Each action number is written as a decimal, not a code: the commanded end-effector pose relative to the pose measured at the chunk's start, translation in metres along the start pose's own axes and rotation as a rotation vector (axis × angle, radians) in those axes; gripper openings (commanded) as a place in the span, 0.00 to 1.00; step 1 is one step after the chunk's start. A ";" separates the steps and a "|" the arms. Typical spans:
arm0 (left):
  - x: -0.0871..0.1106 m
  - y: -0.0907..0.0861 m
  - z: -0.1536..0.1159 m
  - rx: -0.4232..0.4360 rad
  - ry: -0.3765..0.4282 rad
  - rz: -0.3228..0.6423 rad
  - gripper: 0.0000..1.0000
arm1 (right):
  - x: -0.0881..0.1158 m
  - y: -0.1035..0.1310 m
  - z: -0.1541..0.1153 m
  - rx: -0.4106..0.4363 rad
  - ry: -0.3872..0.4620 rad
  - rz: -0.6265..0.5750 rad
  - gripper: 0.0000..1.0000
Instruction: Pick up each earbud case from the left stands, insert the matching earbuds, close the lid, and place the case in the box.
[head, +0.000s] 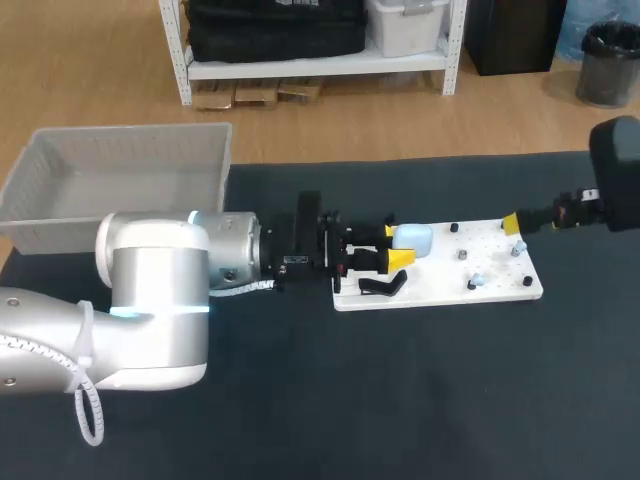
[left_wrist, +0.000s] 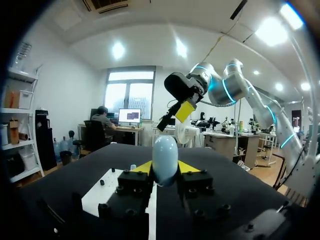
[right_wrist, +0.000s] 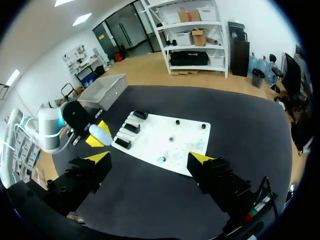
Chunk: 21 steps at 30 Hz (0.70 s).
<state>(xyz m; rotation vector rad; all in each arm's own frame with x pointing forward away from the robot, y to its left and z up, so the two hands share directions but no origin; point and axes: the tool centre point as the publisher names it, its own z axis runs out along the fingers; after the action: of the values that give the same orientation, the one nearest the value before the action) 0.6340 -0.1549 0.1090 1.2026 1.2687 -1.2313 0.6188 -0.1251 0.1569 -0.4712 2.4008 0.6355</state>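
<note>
The left gripper (head: 398, 247) pinched the pale blue earbud case (head: 414, 238) between its yellow tips, holding it at the left end of the white board (head: 500, 292), near the black stands (head: 384, 287). The right gripper (right_wrist: 149, 159) hung with its fingers spread wide above the board's right end. The box (head: 120, 165) sat at the table's far left corner

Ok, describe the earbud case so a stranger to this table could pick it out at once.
Find the white board on the dark table and go to its left end, where the left gripper comes in. The earbud case is the pale blue rounded shell clamped between the yellow fingertips; the stand beside it is black.
</note>
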 end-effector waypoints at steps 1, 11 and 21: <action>0.001 -0.001 0.002 -0.012 0.011 -0.014 0.00 | 0.007 0.016 0.003 0.020 0.018 -0.010 1.00; 0.005 0.008 0.009 0.013 0.011 -0.034 0.00 | 0.015 0.038 0.007 0.001 0.031 -0.008 1.00; 0.009 0.010 0.014 0.031 0.015 -0.038 0.00 | 0.023 0.058 0.020 -0.006 0.051 -0.002 1.00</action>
<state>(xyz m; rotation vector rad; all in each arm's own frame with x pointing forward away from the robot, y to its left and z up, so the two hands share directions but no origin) 0.6395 -0.1672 0.1003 1.2078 1.2952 -1.2655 0.5846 -0.0786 0.1499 -0.5094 2.4468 0.6623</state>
